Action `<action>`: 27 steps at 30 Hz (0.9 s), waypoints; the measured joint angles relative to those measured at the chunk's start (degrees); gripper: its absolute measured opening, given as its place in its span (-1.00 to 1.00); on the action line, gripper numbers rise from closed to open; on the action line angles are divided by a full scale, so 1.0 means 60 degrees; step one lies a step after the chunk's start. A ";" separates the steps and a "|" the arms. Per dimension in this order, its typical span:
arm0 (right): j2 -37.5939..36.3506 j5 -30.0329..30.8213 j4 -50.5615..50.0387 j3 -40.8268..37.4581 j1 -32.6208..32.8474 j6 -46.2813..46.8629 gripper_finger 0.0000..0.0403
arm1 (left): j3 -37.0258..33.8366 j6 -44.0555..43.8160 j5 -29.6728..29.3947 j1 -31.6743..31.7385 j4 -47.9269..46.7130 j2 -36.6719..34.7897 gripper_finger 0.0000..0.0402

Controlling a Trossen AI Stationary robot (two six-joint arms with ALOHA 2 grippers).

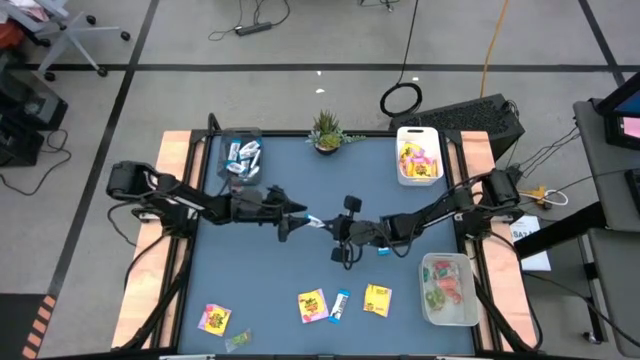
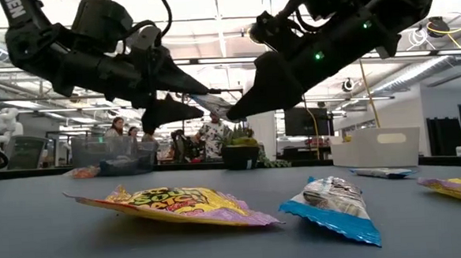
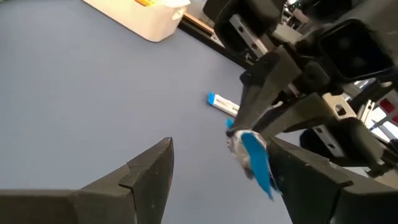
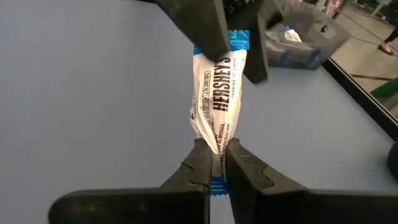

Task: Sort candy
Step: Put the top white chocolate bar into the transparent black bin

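Observation:
A slim blue-and-white candy bar (image 4: 216, 93) hangs above the middle of the table (image 1: 270, 280) between my two grippers; it also shows in the high view (image 1: 318, 221). My right gripper (image 4: 216, 149) is shut on its near end. My left gripper (image 3: 221, 146) is open, with one finger on either side of the bar's other end (image 4: 237, 41). Loose on the table near the front edge lie yellow packets (image 1: 312, 305) (image 1: 377, 299) (image 1: 214, 318), a blue-and-white bar (image 1: 340, 305) and a small green piece (image 1: 238, 342). Another small blue bar (image 1: 383, 250) lies under the right arm. My right gripper pinches the bar between its two fingers just above its crimped blue end (image 4: 214, 140), which sticks out behind the fingertips. The fingers lie along the bar. The bar reaches forward from them, lifted clear of the table. My left gripper: I cannot tell whether a finger (image 4: 208, 28) touches the bar.
A clear bin (image 1: 241, 157) with blue-and-white bars stands at the far left. A white bin (image 1: 418, 155) with yellow packets stands at the far right. A clear bin (image 1: 448, 288) with red, pink and green pieces stands at the near right. A small potted plant (image 1: 326, 131) stands at the far edge.

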 joint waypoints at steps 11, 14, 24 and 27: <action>0.0000 0.0036 0.0050 0.0016 0.0160 -0.0045 -0.89 | 0.0458 0.0244 0.0698 0.0006 0.0017 0.0415 -0.25; 0.0000 0.0023 0.0077 0.0016 0.0160 0.0093 -0.84 | 0.0458 0.0402 0.0928 0.0002 0.0073 0.0412 -0.58; -0.0013 0.0972 0.0168 0.0028 0.0367 0.0327 -0.33 | 0.0458 0.1023 0.0988 -0.0003 -0.0167 0.0262 -0.85; -0.0067 0.1399 0.0156 0.0030 0.0502 0.0248 -0.14 | 0.0455 0.1218 0.1004 0.0096 -0.0685 -0.0226 -0.86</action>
